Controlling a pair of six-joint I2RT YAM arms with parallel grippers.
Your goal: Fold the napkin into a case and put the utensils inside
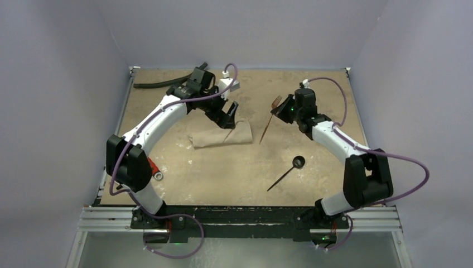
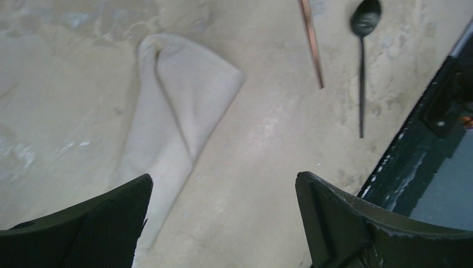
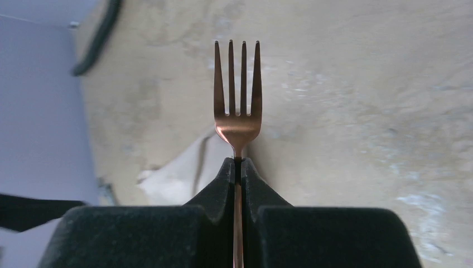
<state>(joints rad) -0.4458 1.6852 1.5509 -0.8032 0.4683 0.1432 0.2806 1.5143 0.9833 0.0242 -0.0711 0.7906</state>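
Halfway through: with right claw [image 3: 238,165] pinching fork [image 3: 237,120] at its neck, steer handle-first toward case [image 1: 220,135] lying folded on counter [image 1: 223,178]; with left claw [image 2: 223,178] spread above it, take over the fork.

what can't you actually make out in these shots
Top view: the left claw covers part of the napkin's far edge.
Left wrist view: the fork is cut off by the top edge; tines unseen.
Right wrist view: the fork's handle is cut off by the bottom edge.
Top view: a small ring by the left arm is too small to identify.
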